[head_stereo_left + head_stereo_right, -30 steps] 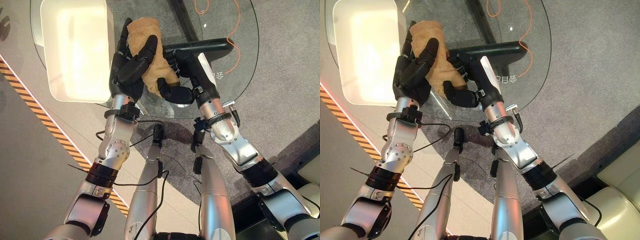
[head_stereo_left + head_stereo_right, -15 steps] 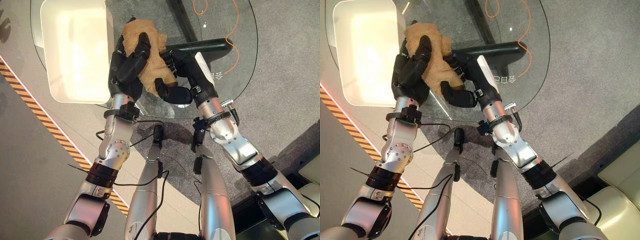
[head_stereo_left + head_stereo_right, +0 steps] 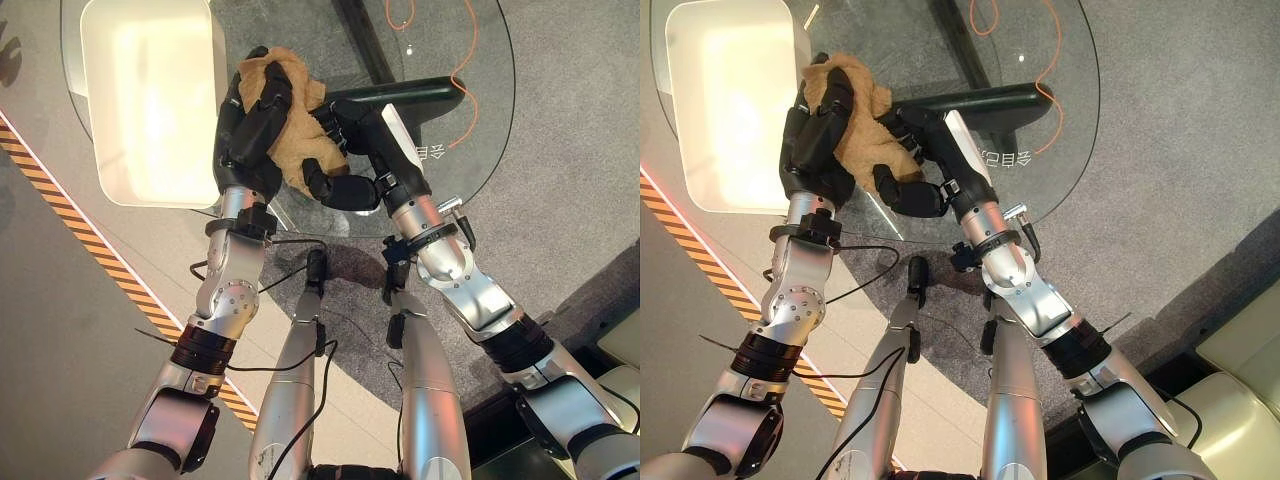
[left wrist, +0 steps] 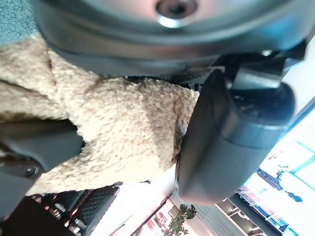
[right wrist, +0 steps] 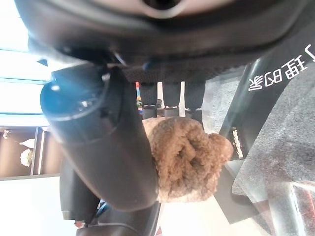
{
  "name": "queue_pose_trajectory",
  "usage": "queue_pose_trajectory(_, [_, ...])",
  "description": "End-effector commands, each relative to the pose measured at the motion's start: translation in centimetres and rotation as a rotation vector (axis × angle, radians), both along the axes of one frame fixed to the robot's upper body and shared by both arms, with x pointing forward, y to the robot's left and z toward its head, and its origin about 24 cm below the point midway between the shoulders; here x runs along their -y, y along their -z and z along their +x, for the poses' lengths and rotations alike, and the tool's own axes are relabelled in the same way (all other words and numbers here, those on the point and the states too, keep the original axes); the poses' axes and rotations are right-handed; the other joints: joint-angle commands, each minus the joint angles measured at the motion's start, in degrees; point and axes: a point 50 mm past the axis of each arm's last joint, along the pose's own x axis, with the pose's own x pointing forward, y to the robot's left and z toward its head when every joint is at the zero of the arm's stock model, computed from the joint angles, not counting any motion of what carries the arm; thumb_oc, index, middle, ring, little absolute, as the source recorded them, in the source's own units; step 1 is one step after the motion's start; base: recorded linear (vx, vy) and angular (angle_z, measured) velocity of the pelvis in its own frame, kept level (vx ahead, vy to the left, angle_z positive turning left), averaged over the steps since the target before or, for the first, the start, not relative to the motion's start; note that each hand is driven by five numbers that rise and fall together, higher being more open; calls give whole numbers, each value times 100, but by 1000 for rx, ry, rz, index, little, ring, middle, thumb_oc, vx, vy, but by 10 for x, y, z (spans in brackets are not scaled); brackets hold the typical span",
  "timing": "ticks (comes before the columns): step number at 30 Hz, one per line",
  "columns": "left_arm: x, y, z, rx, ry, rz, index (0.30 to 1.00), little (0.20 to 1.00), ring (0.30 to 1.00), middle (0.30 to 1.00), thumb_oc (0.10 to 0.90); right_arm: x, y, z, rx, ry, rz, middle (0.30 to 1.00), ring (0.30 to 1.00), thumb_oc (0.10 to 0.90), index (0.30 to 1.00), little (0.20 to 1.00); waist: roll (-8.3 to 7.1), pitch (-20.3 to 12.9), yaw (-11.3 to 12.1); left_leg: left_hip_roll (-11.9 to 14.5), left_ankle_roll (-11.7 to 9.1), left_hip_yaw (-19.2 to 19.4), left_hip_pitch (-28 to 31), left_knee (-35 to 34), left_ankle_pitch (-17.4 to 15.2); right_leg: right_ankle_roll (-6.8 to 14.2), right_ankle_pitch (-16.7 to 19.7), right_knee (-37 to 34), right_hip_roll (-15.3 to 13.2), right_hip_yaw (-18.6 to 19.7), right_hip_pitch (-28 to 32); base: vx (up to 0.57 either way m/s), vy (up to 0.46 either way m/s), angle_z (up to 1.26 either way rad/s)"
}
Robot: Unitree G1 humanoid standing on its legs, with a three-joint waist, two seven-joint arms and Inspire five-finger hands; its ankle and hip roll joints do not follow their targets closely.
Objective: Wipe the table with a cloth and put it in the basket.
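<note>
Fingers of left hand [image 3: 245, 135] curled over tan cloth [image 3: 295, 135], right hand [image 3: 350, 150] clamped on its other side, bundle held between both above glass worktop [image 3: 470, 120], beside white basket [image 3: 150, 100].

The left robot hand [image 3: 250, 125] and right robot hand [image 3: 355, 150] meet, fingers curled, arms converging forward.

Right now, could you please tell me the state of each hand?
Left hand: shut on the cloth.
Right hand: shut on the same cloth, thumb over its near side.
</note>
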Motion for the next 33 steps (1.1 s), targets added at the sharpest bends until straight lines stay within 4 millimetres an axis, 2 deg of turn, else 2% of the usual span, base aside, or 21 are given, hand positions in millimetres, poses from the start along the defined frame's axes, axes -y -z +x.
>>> queue_pose_trajectory(1, [13, -61, -25, 334, 52, -48, 300, 200, 300, 300, 100, -43, -88, -70, 426, -365, 178, 300, 300, 100, 300, 200, -32, -168, 85, -395, 253, 414, 188, -109, -173, 245, -143, -409, 278, -172, 410, 0, 0, 0])
queue_pose_trajectory(2, [14, -61, -26, 334, 50, -49, 300, 200, 300, 300, 100, -43, -88, -70, 423, -365, 181, 380, 380, 193, 380, 293, -30, -168, 83, -398, 256, 412, 190, -111, -176, 245, -141, -412, 280, -167, 408, 0, 0, 0])
queue_pose_trajectory(3, [14, -61, -26, 335, 47, -51, 300, 200, 300, 300, 100, -43, -88, -69, 421, -365, 182, 507, 507, 342, 507, 442, -29, -168, 81, -399, 257, 413, 186, -110, -179, 246, -138, -416, 277, -166, 403, 0, 0, 0])
queue_pose_trajectory(4, [13, -61, -26, 335, 46, -52, 300, 200, 300, 300, 100, -43, -88, -69, 420, -365, 183, 561, 561, 405, 561, 505, -31, -168, 80, -398, 256, 414, 189, -114, -180, 248, -137, -421, 276, -165, 407, 0, 0, 0])
queue_pose_trajectory(5, [13, -61, -26, 336, 45, -53, 300, 200, 300, 300, 100, -43, -88, -69, 421, -363, 185, 900, 900, 800, 900, 900, -29, -168, 80, -397, 257, 417, 192, -119, -179, 249, -135, -422, 276, -167, 404, 0, 0, 0])
queue_pose_trajectory(22, [4, -69, -32, 402, -48, -95, 300, 200, 300, 300, 100, -42, -88, -68, 428, -350, 199, 900, 900, 800, 900, 900, -72, -168, 75, -405, 256, 438, 235, -86, -218, 232, -143, -433, 275, -187, 455, 0, 0, 0])
queue_pose_trajectory(33, [-12, -73, -35, 415, -204, -197, 300, 200, 300, 300, 100, -40, -90, -67, 443, -320, 210, 900, 900, 800, 900, 900, -92, -168, 72, -393, 234, 439, 264, -128, -212, 232, -154, -444, 289, -177, 471, 0, 0, 0])
